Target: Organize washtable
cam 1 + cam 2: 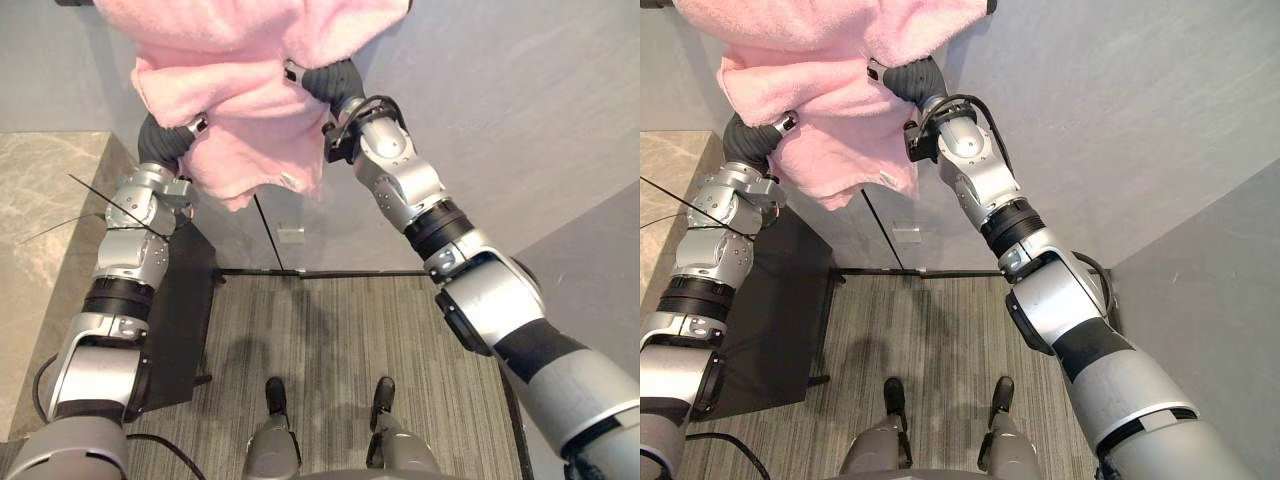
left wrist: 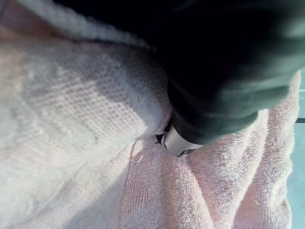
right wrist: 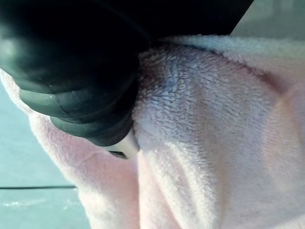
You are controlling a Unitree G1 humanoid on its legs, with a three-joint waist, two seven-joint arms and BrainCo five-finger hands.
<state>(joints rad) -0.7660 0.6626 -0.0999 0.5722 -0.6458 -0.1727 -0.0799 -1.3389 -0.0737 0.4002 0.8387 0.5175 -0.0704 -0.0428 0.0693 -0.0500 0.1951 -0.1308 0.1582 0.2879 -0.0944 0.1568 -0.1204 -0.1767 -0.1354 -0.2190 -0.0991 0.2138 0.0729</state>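
Left eye view: pink towel (image 1: pixel 230 90), small white hem tag (image 1: pixel 290 181), print unreadable.

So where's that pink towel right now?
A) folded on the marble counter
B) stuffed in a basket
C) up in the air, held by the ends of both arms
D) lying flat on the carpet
C: the towel hangs in loose folds, lifted well above the carpet.

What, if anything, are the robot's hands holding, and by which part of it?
A pink towel is held in the left hand and the right hand, one corner hanging free. Both grip it by its folds.
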